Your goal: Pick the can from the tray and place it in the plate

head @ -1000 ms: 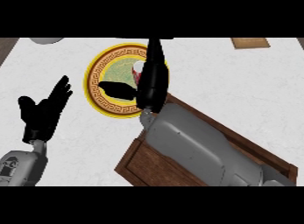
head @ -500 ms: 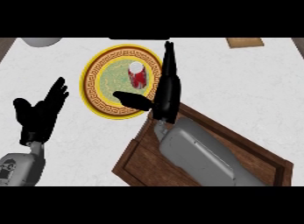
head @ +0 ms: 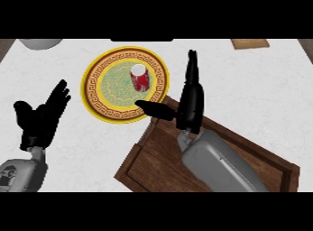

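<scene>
Head view: the can (head: 139,77), red with a white top, stands upright inside the plate (head: 91,85), a little up and right of the plate's middle, on the green centre. No hand touches it. The plate has a yellow rim with a key-pattern band and lies on the white counter (head: 265,90), upper middle of the view.

The right hand (head: 191,101) is just right of the plate, fingers straight and pointing away from the robot along the plate's right edge. Its thumb is spread out to the left and overlaps the plate's lower right rim. It is wide open, holds nothing, and is apart from the can. Its grey forearm (head: 215,162) crosses over the wooden tray (head: 155,158), which sits lower right and comes up against the plate's lower right rim; whether they touch I cannot tell. Nothing shows on the tray's visible wood.

The left hand (head: 42,115) rests at the view's left, well apart from the plate, fingers up and relaxed, holding nothing. Its forearm (head: 16,173) comes in from the lower left corner.

A grey bowl (head: 42,43) is cut off at the top left. A small wooden piece (head: 250,43) is at the top right edge.
</scene>
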Tool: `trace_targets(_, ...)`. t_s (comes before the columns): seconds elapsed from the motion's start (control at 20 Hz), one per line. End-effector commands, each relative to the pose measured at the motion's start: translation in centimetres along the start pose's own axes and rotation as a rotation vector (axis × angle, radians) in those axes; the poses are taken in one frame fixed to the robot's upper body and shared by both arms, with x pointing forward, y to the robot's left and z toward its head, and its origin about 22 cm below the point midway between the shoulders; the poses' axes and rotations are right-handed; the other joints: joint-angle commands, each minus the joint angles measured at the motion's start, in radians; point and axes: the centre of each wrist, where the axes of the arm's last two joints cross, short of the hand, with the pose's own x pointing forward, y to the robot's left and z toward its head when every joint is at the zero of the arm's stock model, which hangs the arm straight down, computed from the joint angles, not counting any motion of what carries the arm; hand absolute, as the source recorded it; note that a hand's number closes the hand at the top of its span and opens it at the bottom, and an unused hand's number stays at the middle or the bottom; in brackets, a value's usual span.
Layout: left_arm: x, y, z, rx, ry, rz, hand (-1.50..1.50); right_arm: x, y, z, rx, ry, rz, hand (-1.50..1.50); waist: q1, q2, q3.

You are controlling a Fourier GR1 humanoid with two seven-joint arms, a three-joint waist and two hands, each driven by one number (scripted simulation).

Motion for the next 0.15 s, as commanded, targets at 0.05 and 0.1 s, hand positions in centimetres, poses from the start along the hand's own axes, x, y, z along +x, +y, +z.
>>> trace_targets(0.05, -0.3, 0.9, 1.0, 0.016, -0.001, -0.003, 0.00, -2.2, -1.8, -0.5, 0.008, 0.037, 0.067, -1.50, 0.004, 0.001, 0.000)
trace_targets(0.1, -0.6, -0.9, -0.3, -0.013, 0.014, 0.000, 0.00, -1.8, 0.2, 1.4, 0.022, 0.048, 0.038, -1.50, 0.002, 0.001, 0.000)
